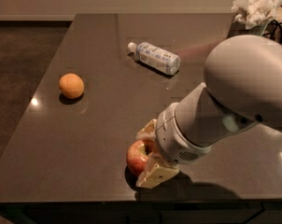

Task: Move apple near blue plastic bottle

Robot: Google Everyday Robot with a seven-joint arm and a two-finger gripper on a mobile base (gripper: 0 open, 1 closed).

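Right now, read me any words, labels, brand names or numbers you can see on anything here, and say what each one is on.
Bottle label: there is print, but it is too blurred to read.
Apple, orange, table: no text.
Gripper, at the apple by the table's near edge: no readable marking.
Nothing can be quoted.

Office-like room: dark counter (pixel 99 139), carpet floor (pixel 19 59).
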